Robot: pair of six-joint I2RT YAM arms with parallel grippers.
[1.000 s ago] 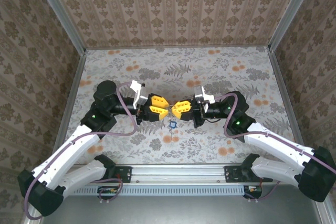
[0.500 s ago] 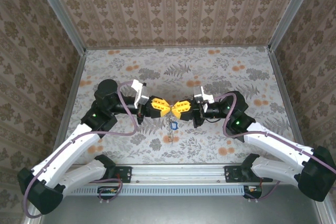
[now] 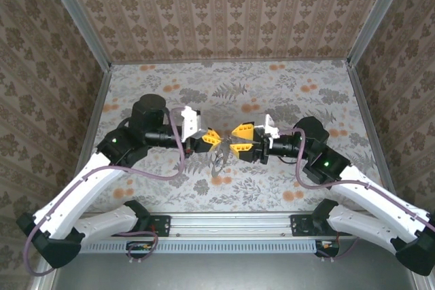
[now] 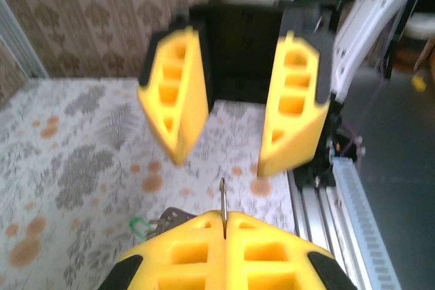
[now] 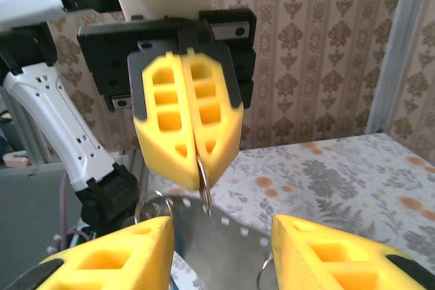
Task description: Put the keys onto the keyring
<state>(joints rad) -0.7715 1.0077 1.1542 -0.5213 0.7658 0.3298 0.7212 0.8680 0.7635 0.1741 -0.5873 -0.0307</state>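
Left hand (image 3: 219,140) pinches the keyring (image 5: 204,191); right hand (image 3: 234,140) stands half open.

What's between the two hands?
The keyring, pinched in the shut left hand, sticks out toward the open right hand; clearest in the right wrist view.

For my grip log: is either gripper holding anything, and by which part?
The left gripper pinches the keyring by its rim at the fingertips; the right gripper is open, holding nothing.

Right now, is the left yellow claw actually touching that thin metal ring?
Touching. In the right wrist view the left gripper is shut, and the thin wire of the keyring comes out from between its tips, pinched there.
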